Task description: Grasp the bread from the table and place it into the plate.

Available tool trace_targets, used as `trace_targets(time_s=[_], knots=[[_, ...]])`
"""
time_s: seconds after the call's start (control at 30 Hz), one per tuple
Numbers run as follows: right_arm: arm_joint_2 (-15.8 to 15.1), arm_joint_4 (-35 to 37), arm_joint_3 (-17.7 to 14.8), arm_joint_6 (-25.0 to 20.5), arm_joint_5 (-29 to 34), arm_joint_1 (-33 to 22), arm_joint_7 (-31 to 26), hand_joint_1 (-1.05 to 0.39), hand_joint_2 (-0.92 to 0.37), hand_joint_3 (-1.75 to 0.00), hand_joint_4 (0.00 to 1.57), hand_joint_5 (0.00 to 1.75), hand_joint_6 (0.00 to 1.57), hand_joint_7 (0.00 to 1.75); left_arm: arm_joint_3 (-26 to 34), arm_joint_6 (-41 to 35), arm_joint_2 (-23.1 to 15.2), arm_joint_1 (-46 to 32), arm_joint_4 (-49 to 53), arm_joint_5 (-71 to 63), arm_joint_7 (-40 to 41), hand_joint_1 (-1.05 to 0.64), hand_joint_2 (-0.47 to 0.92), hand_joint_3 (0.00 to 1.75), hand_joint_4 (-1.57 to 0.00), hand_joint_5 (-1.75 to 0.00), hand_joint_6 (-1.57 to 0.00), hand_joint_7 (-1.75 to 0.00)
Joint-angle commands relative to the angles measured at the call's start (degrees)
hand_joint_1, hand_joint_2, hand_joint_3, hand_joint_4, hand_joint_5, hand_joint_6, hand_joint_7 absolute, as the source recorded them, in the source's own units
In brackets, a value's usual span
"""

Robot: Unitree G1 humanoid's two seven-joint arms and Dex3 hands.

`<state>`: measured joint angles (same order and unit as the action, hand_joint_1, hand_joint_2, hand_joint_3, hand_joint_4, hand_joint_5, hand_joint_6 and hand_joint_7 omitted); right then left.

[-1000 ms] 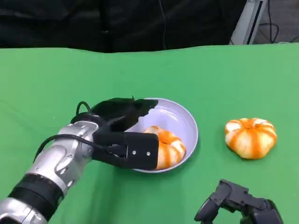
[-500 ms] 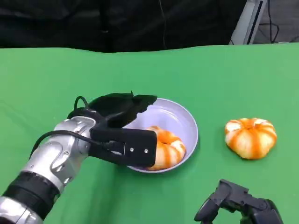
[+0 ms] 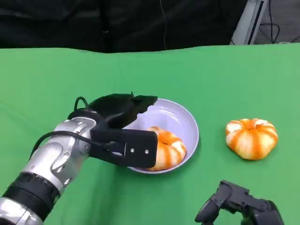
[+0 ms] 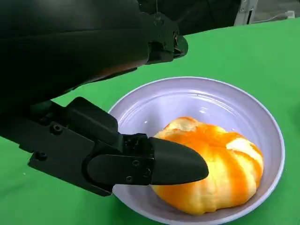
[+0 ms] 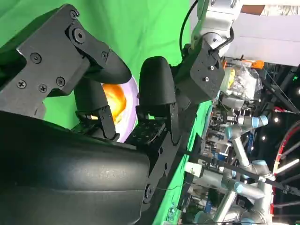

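Green table (image 3: pixel 225 79): unlabelled bread (image 3: pixel 164 147) in plate (image 3: pixel 180 119).

The left robot hand (image 3: pixel 123 123) hides the plate's (image 3: pixel 190 123) near-left rim.

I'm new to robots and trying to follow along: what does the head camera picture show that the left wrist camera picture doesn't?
Head view alone: a second bread lying on the green table right of the plate, and the right hand low near the front edge. Left wrist view alone: a close look at a fingertip against the bread. Both: the left hand, the plate and the bread in it.
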<state>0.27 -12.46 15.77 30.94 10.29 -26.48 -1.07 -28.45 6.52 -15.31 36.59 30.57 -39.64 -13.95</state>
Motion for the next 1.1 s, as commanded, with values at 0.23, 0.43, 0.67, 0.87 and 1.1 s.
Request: trace_targets(time_s=[0.23,0.43,0.67,0.87,1.1], knots=[[-0.29,-0.86,-0.15,0.21,-0.58,-0.64,-0.14,-0.07,-0.29,-1.36,0.76,1.57,0.82,1.27,-0.41,0.30,-1.03,-0.17,-0.07,-0.97,1.53,-0.96,0.92,0.46,-0.02,-0.01,-0.04,-0.02],[-0.28,-1.02,-0.11,0.05,-0.52,-0.68,-0.12,-0.07,-0.29,-1.38,0.76,1.57,0.82,1.27,-0.46,0.12,-1.10,-0.20,-0.28,-1.12,1.36,-0.95,0.92,0.46,-0.02,-0.01,-0.04,-0.02],[-0.07,-1.18,-0.02,-0.04,-0.29,-0.65,-0.30,-0.08,-0.29,-1.37,0.76,1.57,0.82,1.27,3.79,1.47,-4.04,-5.48,-10.02,1.75,2.20,-0.75,0.92,0.35,-0.19,-0.11,-0.17,-0.07],[-0.05,-1.19,-0.02,-0.05,-0.28,-0.66,-0.29,-0.08,-0.29,-1.36,0.76,1.57,0.82,1.28,3.97,1.12,-4.15,-5.96,-10.96,1.74,1.85,-0.74,0.92,0.35,-0.20,-0.12,-0.18,-0.06],[-0.05,-1.19,-0.02,-0.05,-0.27,-0.66,-0.29,-0.08,-0.29,-1.36,0.76,1.57,0.81,1.28,3.96,1.03,-4.17,-6.01,-11.08,1.74,1.83,-0.74,0.92,0.34,-0.20,-0.12,-0.18,-0.06]])
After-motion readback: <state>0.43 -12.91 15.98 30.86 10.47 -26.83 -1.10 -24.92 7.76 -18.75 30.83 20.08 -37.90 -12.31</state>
